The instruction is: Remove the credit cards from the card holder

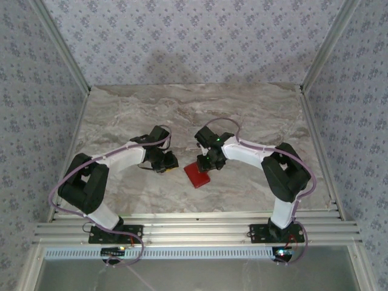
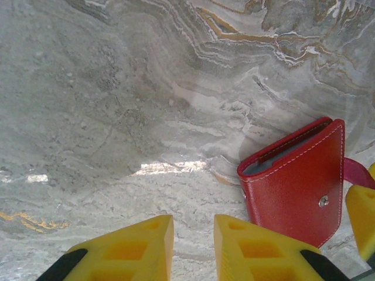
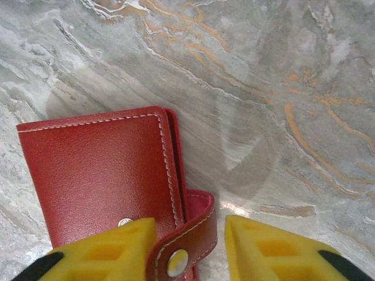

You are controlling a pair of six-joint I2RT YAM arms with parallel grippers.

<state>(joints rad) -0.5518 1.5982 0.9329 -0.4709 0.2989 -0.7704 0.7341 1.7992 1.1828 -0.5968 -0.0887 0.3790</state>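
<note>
Card holder (image 1: 197,176): lying closed on the counter (image 3: 263,88), opening edge running straight away from my right pincer (image 3: 190,225). Its loose snap tab (image 3: 196,213) is sitting between those parted, unclamped jaws. My left pincer (image 2: 194,225) is hovering beside the holder, narrowly parted, empty.

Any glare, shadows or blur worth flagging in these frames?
Left wrist: bright glare patch on the table; card holder sharp. Right wrist: soft shadow on the table right of the card holder. Top external: softer detail, dim shadow on the back wall.
</note>
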